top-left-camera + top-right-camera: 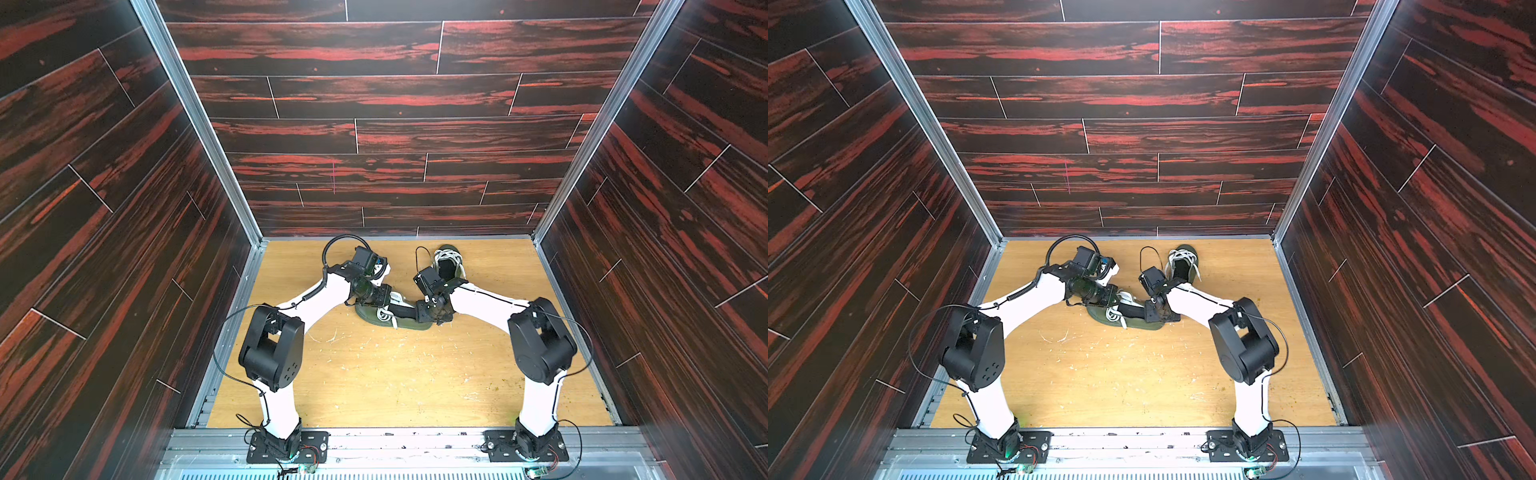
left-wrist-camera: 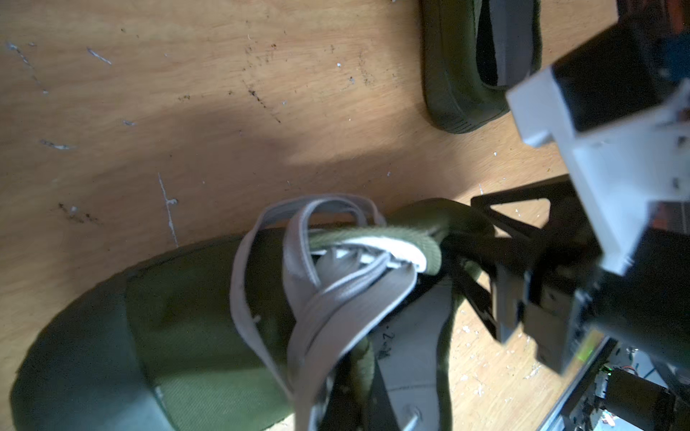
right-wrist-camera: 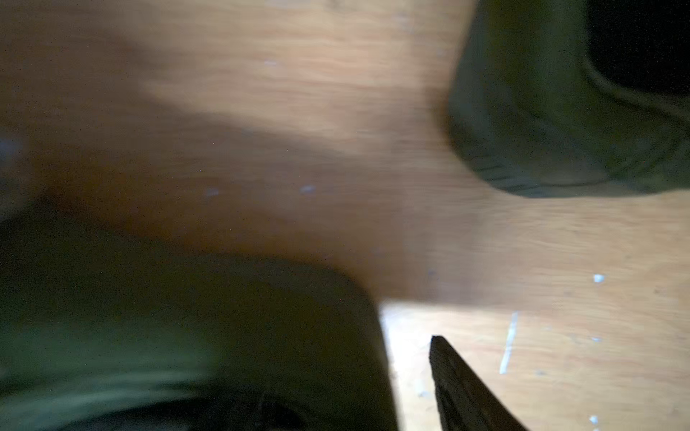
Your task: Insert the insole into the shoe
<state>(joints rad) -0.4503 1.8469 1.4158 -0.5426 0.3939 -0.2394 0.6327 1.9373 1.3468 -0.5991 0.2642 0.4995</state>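
**Bench stock: one shoe under both tools, insole inside it**

1. Olive-green canvas shoe with white laces: you find it mid-bench between the two arms, toe to the left and heel to the right.
2. Flat grey insole with pen marks: it shows inside that shoe's opening, toward the heel.
3. Left tool: closed tight at the laces. You cannot tell whether it pinches lace or tongue.
4. Right tool: at the heel, jaws apart. In the right wrist view one finger stands outside the heel wall, with a strip of bench between them.
5. Second olive-green laced shoe: farther back and to the right, apart from the first, toe pointing far.
6. Scratched light-wood bench: it carries both shoes.
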